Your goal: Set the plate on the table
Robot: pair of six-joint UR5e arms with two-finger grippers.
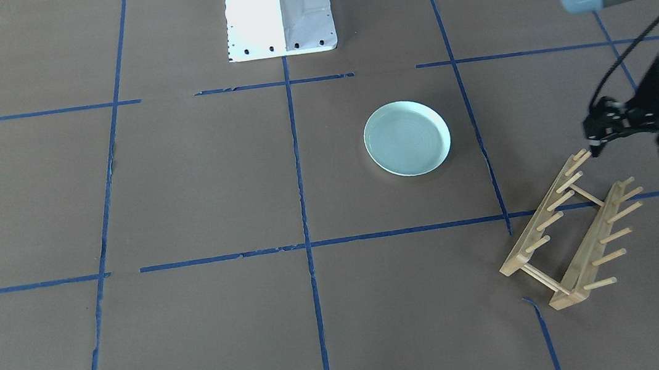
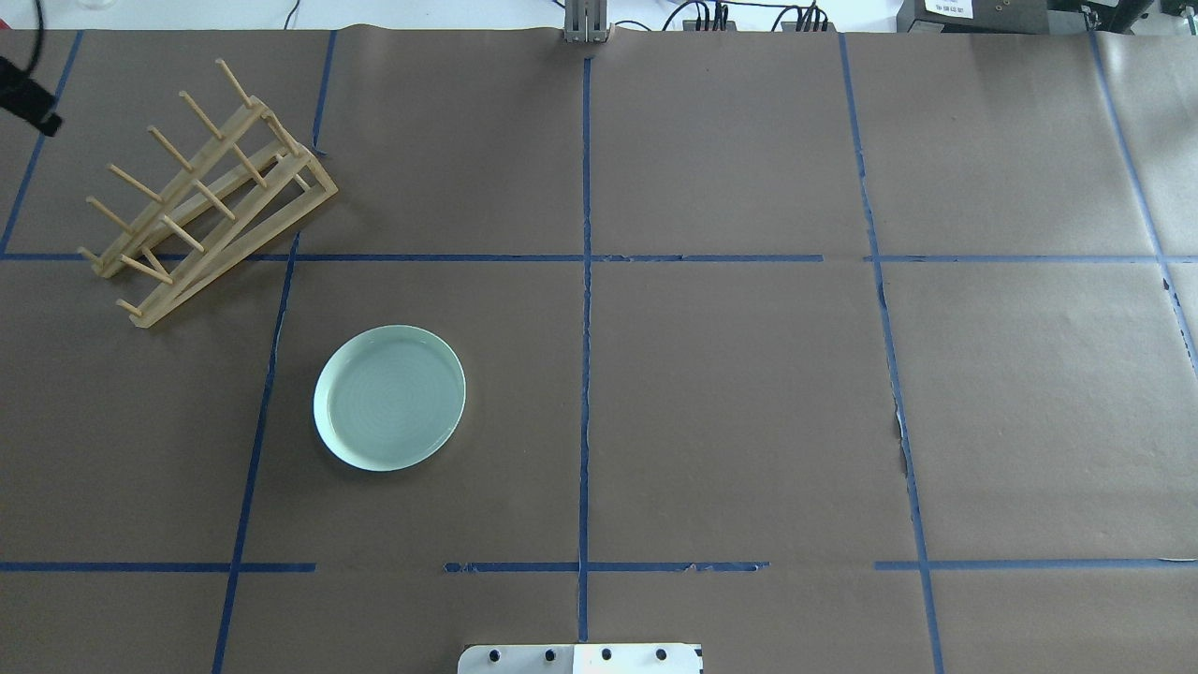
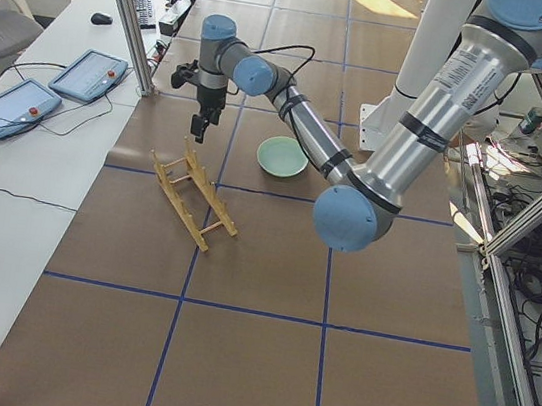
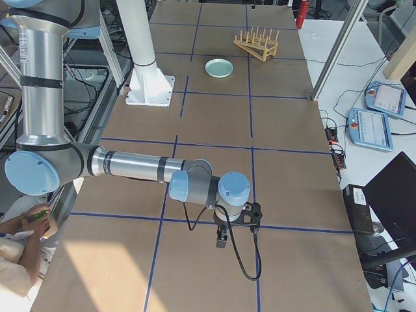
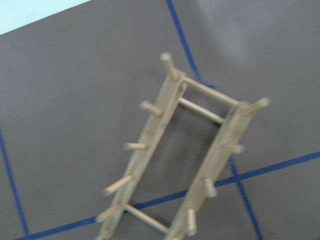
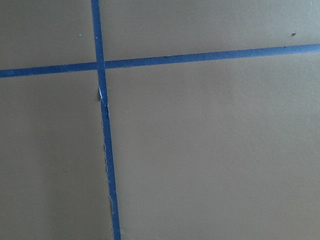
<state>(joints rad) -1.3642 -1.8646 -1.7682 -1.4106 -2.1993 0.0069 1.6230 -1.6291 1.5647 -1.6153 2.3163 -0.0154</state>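
The pale mint-green plate (image 1: 406, 137) lies flat on the brown paper-covered table (image 1: 180, 183), free of both grippers. It also shows in the overhead view (image 2: 389, 397) and small in the side views (image 3: 283, 155) (image 4: 219, 67). My left gripper (image 1: 595, 145) hangs above the end of the wooden peg rack, well apart from the plate. Its fingers are open and hold nothing. It shows at the overhead view's edge (image 2: 42, 112) and in the left side view (image 3: 200, 131). My right gripper (image 4: 221, 239) hovers low over bare table far from the plate. I cannot tell whether it is open or shut.
The wooden peg rack (image 1: 570, 226) stands on the table with nothing in it, beside the plate; it also shows overhead (image 2: 201, 197) and below the left wrist camera (image 5: 185, 160). The robot's white base (image 1: 279, 17) stands at the table's middle edge.
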